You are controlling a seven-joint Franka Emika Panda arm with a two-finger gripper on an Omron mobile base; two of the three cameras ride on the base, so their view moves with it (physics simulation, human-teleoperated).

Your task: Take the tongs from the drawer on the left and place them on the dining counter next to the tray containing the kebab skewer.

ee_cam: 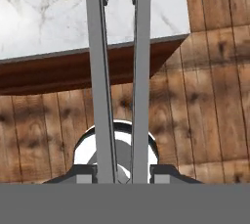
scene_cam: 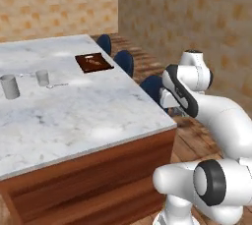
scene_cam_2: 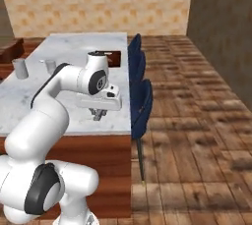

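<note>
Left base view: I see the table (scene_cam: 74, 116) filling the left and centre of the frame, its marble top running toward the upper left. The tray (scene_cam: 94, 62) sits near the far right edge of the top, above centre, with the skewer (scene_cam: 93, 63) lying in it. Two cups (scene_cam: 10, 86) stand at the left, well apart from the tray. My arm bends in from the lower right; I cannot make out the pincer here.

Right base view: the pincer (scene_cam_2: 99, 114) hangs below the wrist at centre left, over the table's near right corner. Something grey shows between its fingers, too small for me to name. The tray (scene_cam_2: 114, 58) is partly hidden behind the arm, higher in the frame.

Hand view: the tongs (ee_cam: 119, 71) are clamped in the pincer (ee_cam: 119, 171), fingers pressing on both arms from either side. Their long axis runs straight up the frame from bottom centre, tips pointing at the top edge, crossing from floor onto the table (ee_cam: 49, 12).
</note>
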